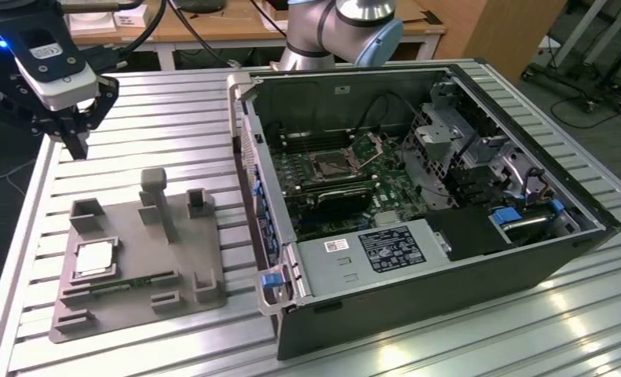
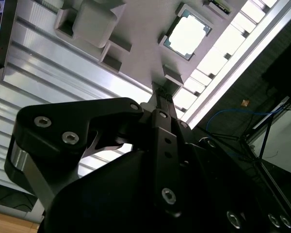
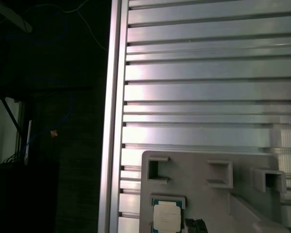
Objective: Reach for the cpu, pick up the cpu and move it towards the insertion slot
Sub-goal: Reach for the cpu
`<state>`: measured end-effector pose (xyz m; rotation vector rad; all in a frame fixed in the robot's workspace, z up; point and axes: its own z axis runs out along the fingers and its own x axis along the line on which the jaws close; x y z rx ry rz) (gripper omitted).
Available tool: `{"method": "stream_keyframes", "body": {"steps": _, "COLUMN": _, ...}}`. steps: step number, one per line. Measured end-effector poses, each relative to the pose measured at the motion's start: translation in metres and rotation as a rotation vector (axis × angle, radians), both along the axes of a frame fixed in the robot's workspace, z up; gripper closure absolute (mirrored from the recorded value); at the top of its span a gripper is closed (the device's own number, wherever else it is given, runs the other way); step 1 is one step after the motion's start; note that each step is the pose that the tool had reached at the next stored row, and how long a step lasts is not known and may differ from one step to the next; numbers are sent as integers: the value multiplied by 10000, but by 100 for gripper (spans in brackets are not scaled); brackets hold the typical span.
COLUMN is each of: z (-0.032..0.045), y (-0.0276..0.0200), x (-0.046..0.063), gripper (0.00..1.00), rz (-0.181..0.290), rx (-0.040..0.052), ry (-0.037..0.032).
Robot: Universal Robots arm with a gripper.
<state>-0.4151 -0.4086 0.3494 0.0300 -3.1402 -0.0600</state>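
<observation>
**Spotter:** Where's your gripper right now?

**Arm:** My gripper (image 1: 77, 148) hangs over the slatted metal table (image 1: 153, 102), far out toward the exterior view's left and past the far end of the grey tray (image 1: 190, 243). It's touching nothing. The fingers are pressed together with nothing pinched between them. In the second wrist view the fingertips (image 2: 160, 99) meet in one narrow point.

**Spotter:** And the cpu?

**Arm:** The cpu (image 1: 96, 258) lies flat in its square recess on the tray, silvery top up, on the tray's side toward the exterior view's left. It's well apart from my gripper. Both wrist views show it seated there, dark green rim all round. A thin green memory stick (image 1: 122, 284) rests in a groove just beside it.

**Spotter:** The insertion slot?

**Arm:** The insertion slot (image 1: 326, 166) sits on the green board inside the open computer case (image 1: 415, 275). That's to the exterior view's right of the tray, and it's a silver frame with a dark centre.
</observation>
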Motion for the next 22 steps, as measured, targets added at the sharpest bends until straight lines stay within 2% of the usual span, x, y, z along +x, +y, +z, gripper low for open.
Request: {"method": "stream_keyframes", "body": {"steps": 22, "z": -3, "y": -56, "x": -3, "gripper": 89, "rz": 0, "rx": 0, "ry": 0}}
